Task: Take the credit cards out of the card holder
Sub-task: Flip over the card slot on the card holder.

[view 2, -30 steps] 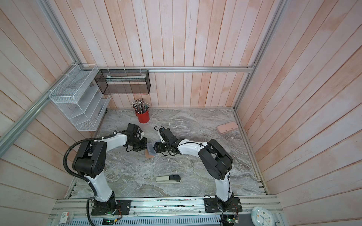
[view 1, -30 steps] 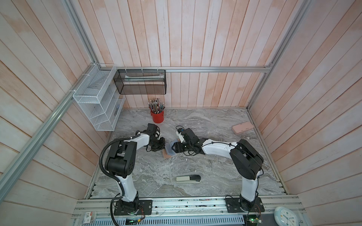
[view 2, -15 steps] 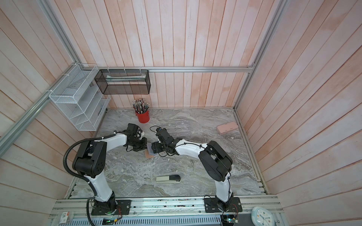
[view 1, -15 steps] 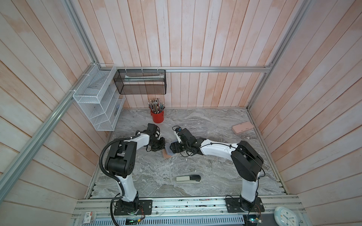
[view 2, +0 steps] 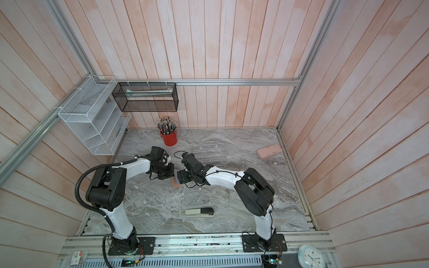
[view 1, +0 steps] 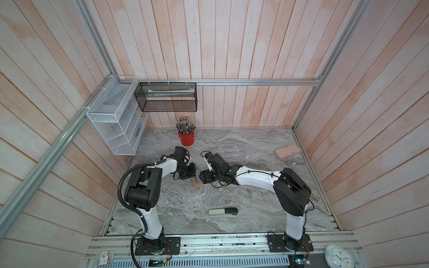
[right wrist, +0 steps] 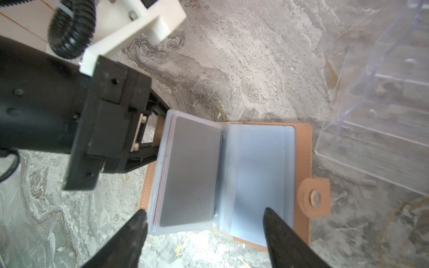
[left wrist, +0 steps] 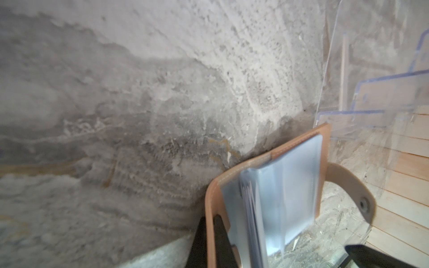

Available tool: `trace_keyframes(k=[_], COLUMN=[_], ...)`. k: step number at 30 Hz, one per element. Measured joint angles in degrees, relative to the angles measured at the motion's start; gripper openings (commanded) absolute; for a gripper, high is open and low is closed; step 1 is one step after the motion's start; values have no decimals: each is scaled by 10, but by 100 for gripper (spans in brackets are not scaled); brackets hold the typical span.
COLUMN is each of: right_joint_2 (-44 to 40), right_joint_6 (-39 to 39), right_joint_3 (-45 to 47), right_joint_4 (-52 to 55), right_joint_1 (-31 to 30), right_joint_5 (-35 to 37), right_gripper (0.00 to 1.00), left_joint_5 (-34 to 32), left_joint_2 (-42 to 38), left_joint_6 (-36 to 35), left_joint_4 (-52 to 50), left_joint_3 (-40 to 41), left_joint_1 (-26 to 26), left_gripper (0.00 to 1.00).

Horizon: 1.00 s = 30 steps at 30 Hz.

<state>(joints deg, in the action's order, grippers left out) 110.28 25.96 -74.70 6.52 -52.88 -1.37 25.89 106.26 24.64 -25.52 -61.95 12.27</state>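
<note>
Just beside the rack, the card holder lies open on the table, left fingers clamped on its cover edge farthest from the rack, right fingers spread apart above its sleeves.

The card holder has a tan leather-look cover, matt, with pale stitching along the edge; its snap tab is the same material. The sleeves inside are clear bluish plastic film, glossy and lightly creased. One sleeve holds a grey card with a smooth, dull face. Under the card holder, the tabletop is grey veined stone-look with low sheen. Beside the card holder, the acrylic rack is clear, glossy rigid plastic. Over the card holder, the fingers of the right gripper are black, matt, faintly rough plastic. The walls are whitewashed wood planks.
</note>
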Motion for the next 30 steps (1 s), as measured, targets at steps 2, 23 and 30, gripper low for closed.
trace_keyframes(k=[2, 23, 30], right_joint_2=[5, 50, 60], right_joint_6=[-1, -7, -7], right_joint_3=[-10, -43, -63], right_joint_4=[2, 22, 46], right_joint_1=[0, -13, -16], right_joint_5=[0, 3, 27], right_gripper=[79, 64, 61], left_joint_5=[0, 0, 0], left_joint_2=[0, -1, -1], left_joint_6=[0, 0, 0], left_joint_4=[0, 0, 0], left_joint_3=[0, 0, 0], left_joint_1=[0, 0, 0], left_gripper=[0, 0, 0])
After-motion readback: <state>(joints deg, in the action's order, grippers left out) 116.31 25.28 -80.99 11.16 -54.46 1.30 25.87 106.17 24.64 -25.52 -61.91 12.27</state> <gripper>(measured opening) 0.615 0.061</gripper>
